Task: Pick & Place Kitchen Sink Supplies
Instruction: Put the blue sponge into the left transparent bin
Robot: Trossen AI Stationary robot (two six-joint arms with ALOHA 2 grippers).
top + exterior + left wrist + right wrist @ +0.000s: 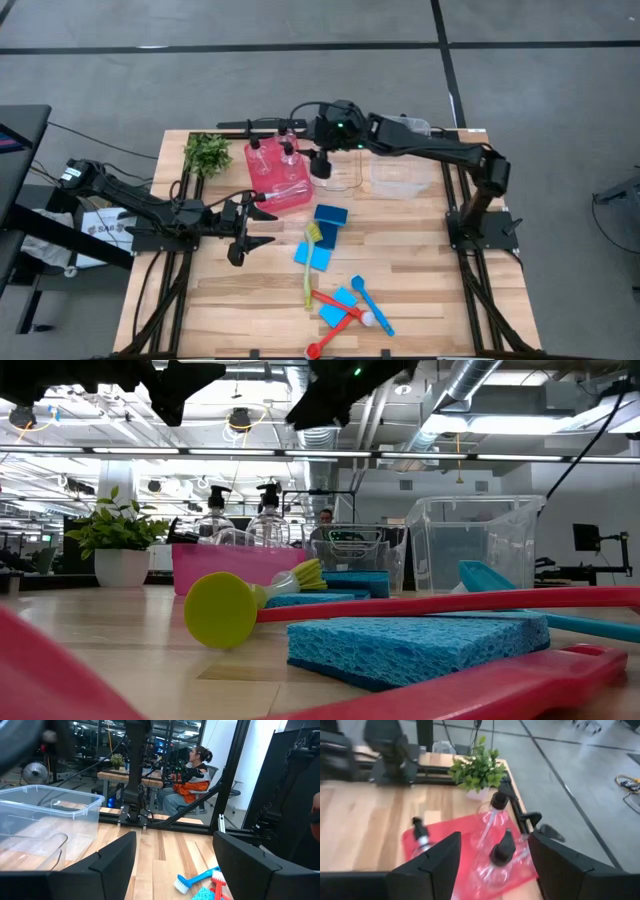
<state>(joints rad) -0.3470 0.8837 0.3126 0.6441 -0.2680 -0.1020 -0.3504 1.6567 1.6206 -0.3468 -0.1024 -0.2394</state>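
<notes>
Right end effector point(492, 865) released above 3 bottles point(493, 817) in red bin point(465, 832), seemingly apart

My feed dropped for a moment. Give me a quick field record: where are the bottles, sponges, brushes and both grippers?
bottles: three pump bottles in the red bin
sponges: blue sponges loose on the table
brushes: yellow-green brush, red brush and blue brush on table
right gripper: open, empty, above red bin
left gripper: open, empty, left of sponges
</notes>
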